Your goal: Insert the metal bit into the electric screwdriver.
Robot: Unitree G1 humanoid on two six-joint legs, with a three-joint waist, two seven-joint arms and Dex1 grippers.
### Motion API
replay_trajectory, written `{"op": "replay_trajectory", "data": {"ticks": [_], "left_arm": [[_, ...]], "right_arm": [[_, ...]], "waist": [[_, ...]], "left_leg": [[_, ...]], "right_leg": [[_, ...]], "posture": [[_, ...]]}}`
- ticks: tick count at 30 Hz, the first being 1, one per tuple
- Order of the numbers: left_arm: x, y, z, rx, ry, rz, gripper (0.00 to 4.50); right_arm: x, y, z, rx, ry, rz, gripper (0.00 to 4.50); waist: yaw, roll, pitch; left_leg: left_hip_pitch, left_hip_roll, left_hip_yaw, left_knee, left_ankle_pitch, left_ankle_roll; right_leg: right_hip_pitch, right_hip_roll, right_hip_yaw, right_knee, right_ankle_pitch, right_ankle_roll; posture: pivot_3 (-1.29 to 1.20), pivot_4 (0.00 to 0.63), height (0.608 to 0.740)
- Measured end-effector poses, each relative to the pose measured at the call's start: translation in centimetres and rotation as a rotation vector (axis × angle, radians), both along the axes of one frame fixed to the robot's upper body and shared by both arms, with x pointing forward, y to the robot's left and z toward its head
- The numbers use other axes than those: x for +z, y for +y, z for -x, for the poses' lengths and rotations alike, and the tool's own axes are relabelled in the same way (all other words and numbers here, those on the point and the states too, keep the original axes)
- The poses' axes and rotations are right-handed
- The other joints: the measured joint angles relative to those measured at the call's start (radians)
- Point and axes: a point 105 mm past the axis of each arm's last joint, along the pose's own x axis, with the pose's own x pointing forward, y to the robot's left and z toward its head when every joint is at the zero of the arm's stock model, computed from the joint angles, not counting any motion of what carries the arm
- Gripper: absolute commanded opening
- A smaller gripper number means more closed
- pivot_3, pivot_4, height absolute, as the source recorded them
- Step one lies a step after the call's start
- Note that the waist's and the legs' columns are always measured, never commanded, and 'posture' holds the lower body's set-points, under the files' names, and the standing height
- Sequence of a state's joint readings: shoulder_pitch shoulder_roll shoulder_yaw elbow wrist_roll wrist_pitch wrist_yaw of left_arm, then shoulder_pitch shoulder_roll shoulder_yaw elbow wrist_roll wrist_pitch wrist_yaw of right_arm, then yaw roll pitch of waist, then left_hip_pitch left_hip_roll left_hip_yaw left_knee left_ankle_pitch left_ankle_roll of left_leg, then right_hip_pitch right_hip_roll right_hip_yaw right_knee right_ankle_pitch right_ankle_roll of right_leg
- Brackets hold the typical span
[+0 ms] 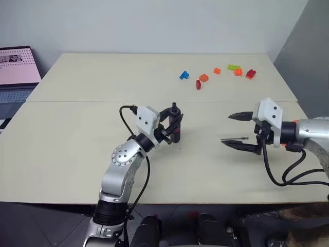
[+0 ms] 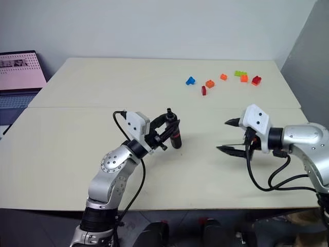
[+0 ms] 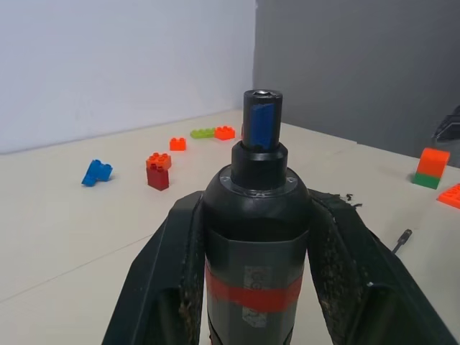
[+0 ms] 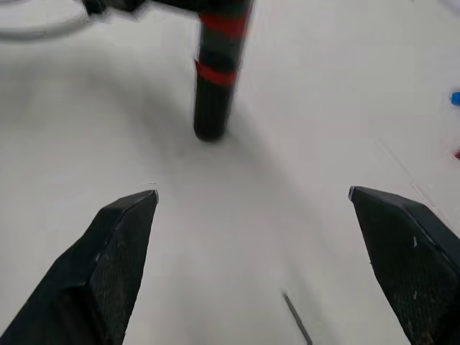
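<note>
The electric screwdriver (image 1: 176,135) is held upright above the middle of the table (image 1: 77,139), its narrow tip up and its base well clear of the tabletop. My left gripper (image 1: 172,123) is shut on its black body above the red band, with fingers (image 3: 162,273) on both sides of it. The metal bit (image 1: 240,138) lies flat on the table to the right, a thin dark rod. My right gripper (image 1: 226,128) hovers well above the bit, open wide and pointing left towards the screwdriver. In the right wrist view the bit (image 4: 296,320) lies between the spread fingers (image 4: 108,251).
Several coloured plastic bricks (image 1: 216,74) are scattered at the back right of the table. A laptop (image 1: 15,77) stands off the table's left side. A seam (image 1: 77,101) runs across the table behind both grippers. A bare stretch of table separates the two grippers.
</note>
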State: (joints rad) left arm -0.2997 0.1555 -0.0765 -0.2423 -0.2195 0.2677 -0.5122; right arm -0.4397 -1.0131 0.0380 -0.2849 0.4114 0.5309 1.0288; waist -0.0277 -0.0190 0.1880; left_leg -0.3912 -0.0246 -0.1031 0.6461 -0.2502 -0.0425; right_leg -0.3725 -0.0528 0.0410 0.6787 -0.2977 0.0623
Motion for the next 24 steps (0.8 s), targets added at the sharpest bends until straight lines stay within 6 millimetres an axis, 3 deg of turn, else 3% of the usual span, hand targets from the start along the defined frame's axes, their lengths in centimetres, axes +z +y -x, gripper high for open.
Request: {"op": "replay_trajectory", "data": {"ticks": [7,13,18,24], "left_arm": [[0.0,-0.7,0.2,-0.007,-0.032,-0.014,1.65],[0.0,-1.0,0.2,-0.010,-0.047,-0.013,1.65],[0.0,-1.2,0.1,-0.011,-0.053,-0.011,1.65],[0.0,-1.1,0.0,0.004,-0.057,-0.012,1.65]], "right_arm": [[-2.8,-4.3,-4.6,0.037,0.113,0.436,4.50],[-5.5,-4.2,-6.9,0.082,0.267,0.547,4.50],[-6.6,-4.0,-8.0,0.093,0.331,0.620,4.50],[-7.2,-4.3,-8.4,0.087,0.364,0.648,3.36]], "waist": [[-0.005,0.001,0.000],[-0.003,0.001,0.000],[0.001,0.001,0.000],[-0.001,0.001,0.000]], "left_leg": [[0.002,0.000,0.003,-0.001,0.000,0.000],[0.001,0.000,0.002,-0.001,0.001,-0.003],[0.000,-0.001,0.001,-0.001,0.002,-0.003],[0.000,-0.001,-0.001,-0.001,0.002,-0.003]], "right_leg": [[0.000,0.000,0.001,-0.001,0.000,0.000],[-0.001,-0.001,0.002,-0.001,0.000,0.000],[-0.001,-0.002,0.001,-0.002,0.000,0.000],[-0.001,-0.002,0.001,-0.001,0.000,0.000]], "posture": [[0.00,0.150,0.740],[0.00,0.150,0.740],[0.00,0.150,0.740],[0.00,0.150,0.740]]}}
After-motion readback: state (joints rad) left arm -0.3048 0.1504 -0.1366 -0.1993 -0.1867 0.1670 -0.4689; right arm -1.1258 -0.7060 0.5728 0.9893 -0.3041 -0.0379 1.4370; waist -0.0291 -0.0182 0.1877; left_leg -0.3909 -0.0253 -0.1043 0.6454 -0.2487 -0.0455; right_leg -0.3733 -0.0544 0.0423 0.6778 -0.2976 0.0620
